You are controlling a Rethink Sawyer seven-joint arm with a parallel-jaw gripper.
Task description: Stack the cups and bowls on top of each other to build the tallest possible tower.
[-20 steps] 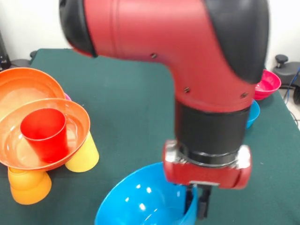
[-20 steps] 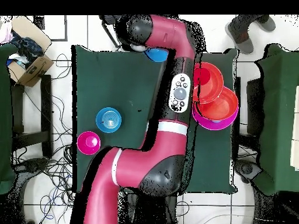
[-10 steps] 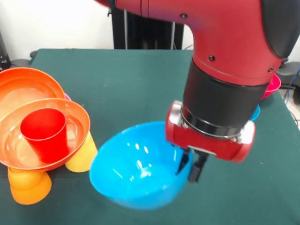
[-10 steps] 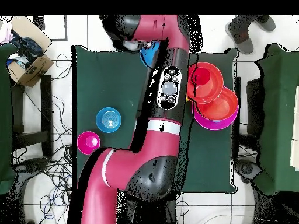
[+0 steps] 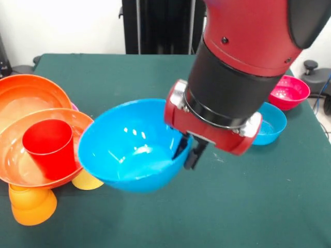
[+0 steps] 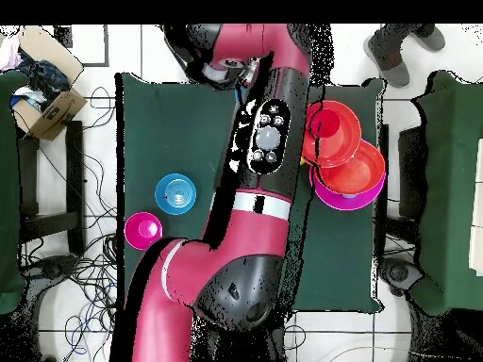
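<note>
Gripper (image 5: 187, 153) is pinching the rim of the big blue bowl (image 5: 126, 147), one finger inside the wall and one outside, with the bowl hanging tilted off the table, just beside the orange bowl (image 5: 77, 135) holding the red cup (image 5: 49, 146). Looks like light, stiff, glossy plastic, so likely slippery and prone to swing on a one-sided rim grip; the rim is about the only hold. Overhead, the arm hides gripper and bowl, but shows a pink bowl (image 6: 328, 196) under the orange ones.
</note>
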